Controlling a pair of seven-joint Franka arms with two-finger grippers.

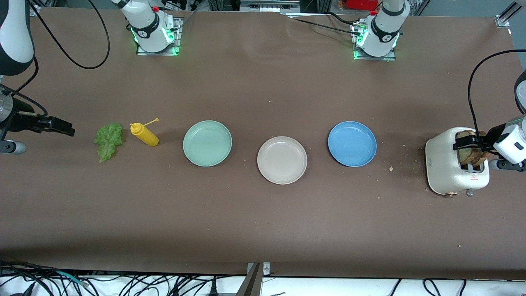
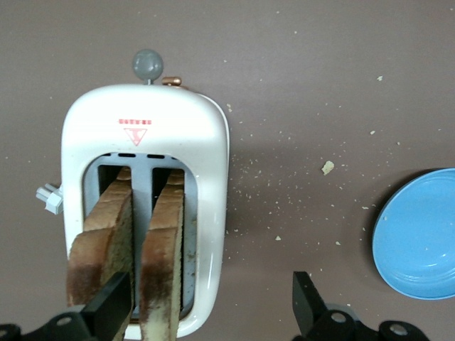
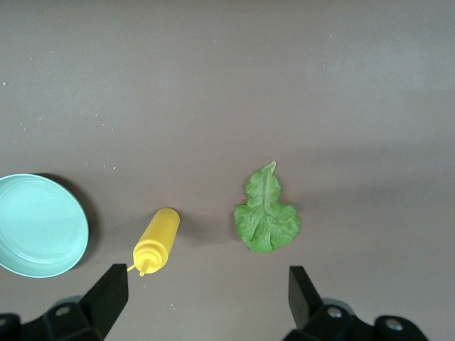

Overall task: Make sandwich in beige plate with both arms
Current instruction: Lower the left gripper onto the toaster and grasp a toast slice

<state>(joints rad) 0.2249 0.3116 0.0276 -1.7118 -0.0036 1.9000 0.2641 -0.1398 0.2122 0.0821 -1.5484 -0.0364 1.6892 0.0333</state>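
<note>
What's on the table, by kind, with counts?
Plates: 3: mint-green plate, beige plate, blue plate
Bread slices: 2, in the toaster
Toaster: 1
Lettuce leaf: 1
Yellow squeeze bottle: 1
Total: 8

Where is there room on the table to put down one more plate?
The wide bare strip nearer the front camera than the mint-green plate, beige plate and blue plate has most room. It is tighter by the lettuce and yellow bottle.
</note>
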